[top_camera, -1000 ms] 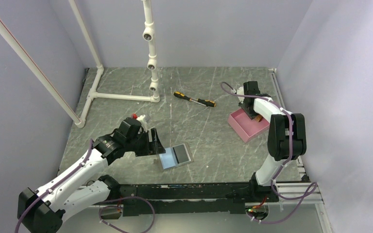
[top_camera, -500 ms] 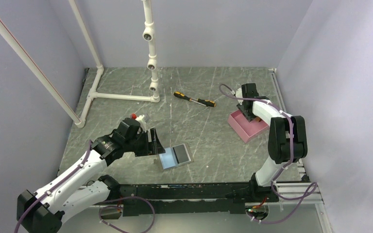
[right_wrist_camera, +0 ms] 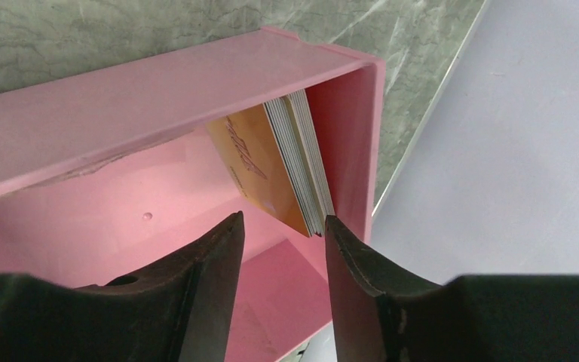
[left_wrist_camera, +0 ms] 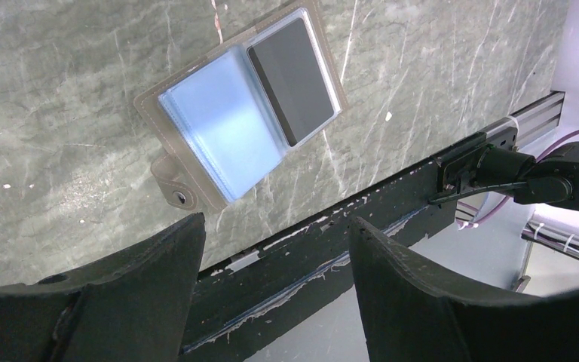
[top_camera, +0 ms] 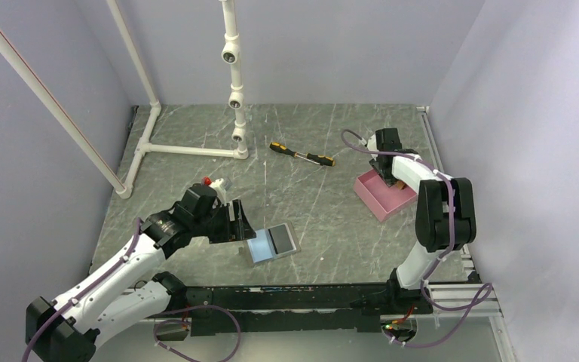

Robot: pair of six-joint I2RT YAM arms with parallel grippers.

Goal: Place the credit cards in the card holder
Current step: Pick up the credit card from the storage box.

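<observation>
the credit cards (right_wrist_camera: 271, 166) stand on edge as a tight stack in one corner of the pink tray (right_wrist_camera: 121, 121), at the far right of the table (top_camera: 324, 219). they lean against the tray's end wall, and that wall looks to be what keeps them upright. an orange-brown face looks into the tray, with the pale edges of the others fanned slightly behind it. in the right wrist view the stack's long axis runs from the tray's rim down toward the fingers, so a short edge and a corner point at the right gripper (right_wrist_camera: 280, 226). its jaws are apart with a moderate gap and clamp nothing. the nearest corner of the stack sits just at the tips, and i cannot tell whether it touches one. standing up like this, the cards offer their thin edges to a pinch, which seems to be why the gripper comes in from above, in line with the stack.

the card holder (left_wrist_camera: 241, 113) lies opened flat near the middle of the table, close to the near edge and well apart from the tray, with its light blue inside up. its long axis runs roughly left to right, slightly skewed. a dark card (left_wrist_camera: 290, 79) fills the right half, and a snap tab (left_wrist_camera: 177, 192) juts from the blue half. the left gripper (left_wrist_camera: 275, 249) hovers just left of it, jaws wide apart and empty — probably placed to steady the holder.
</observation>
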